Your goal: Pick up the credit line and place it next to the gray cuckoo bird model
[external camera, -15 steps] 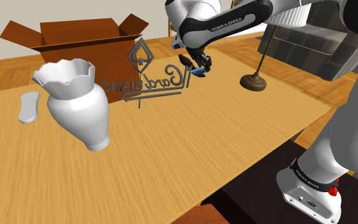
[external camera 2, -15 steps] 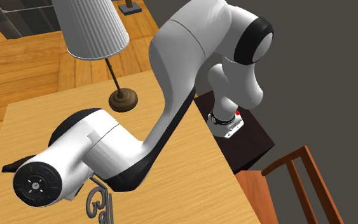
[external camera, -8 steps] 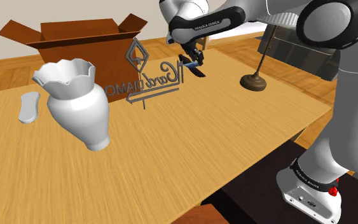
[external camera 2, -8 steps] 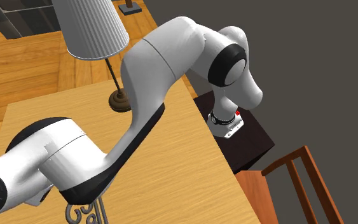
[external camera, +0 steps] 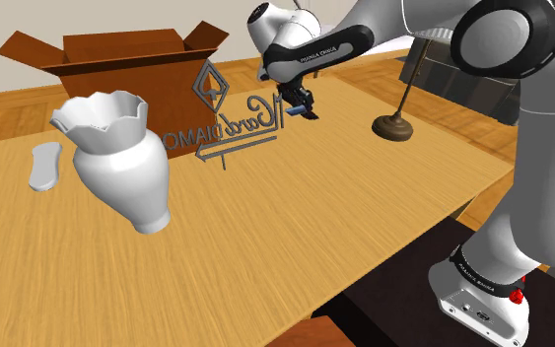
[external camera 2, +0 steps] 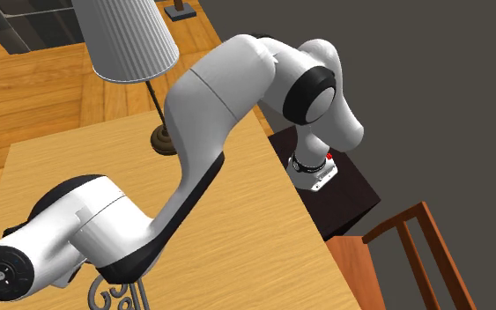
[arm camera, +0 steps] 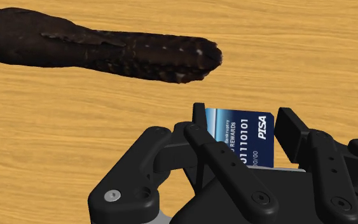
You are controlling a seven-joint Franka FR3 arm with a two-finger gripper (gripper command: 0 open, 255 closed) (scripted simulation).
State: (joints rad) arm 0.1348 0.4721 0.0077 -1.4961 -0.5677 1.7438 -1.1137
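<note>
card (arm camera: 241, 137), blue, looks thin, stiff, light and slippery. the fingers (arm camera: 293, 130) pinch it above the table (arm camera: 75, 127); a hold near its middle seems safest.

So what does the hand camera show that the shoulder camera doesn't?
The wrist view adds the printing on the blue card and a dark brown elongated thing lying on the wooden table. The shoulder view adds the white vase, cardboard box, metal sign and lamp base. Both show the end effector clasping the card over the table.
</note>
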